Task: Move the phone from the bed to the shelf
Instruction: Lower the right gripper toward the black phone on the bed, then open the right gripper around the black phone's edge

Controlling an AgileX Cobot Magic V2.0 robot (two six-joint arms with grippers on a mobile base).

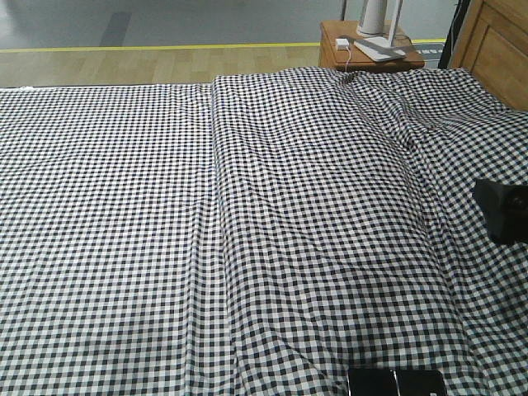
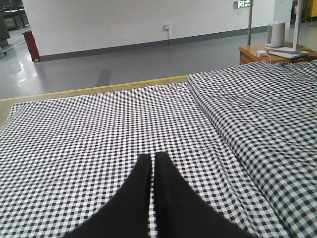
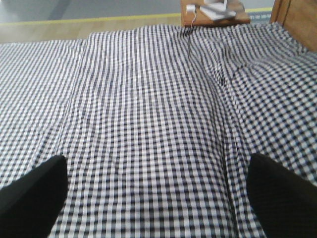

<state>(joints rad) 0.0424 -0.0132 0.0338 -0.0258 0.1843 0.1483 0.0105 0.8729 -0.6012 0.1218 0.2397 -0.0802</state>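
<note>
**Phone lies at the near edge of the bed, both grippers empty**

The left gripper hangs low over the bed with its two fingers pressed together and nothing between them. I judge it is only parked out of the way. The right gripper has its two fingers spread wide apart above the checked sheet, probably to be ready for something flat. One dark glossy flat thing lies at the bottom edge of the front view. It is most likely the phone, but the frame cuts it, so I am not sure. One small brown nightstand stands beyond the bed. One wooden panel beside it may belong to the shelf; I cannot tell.
</note>
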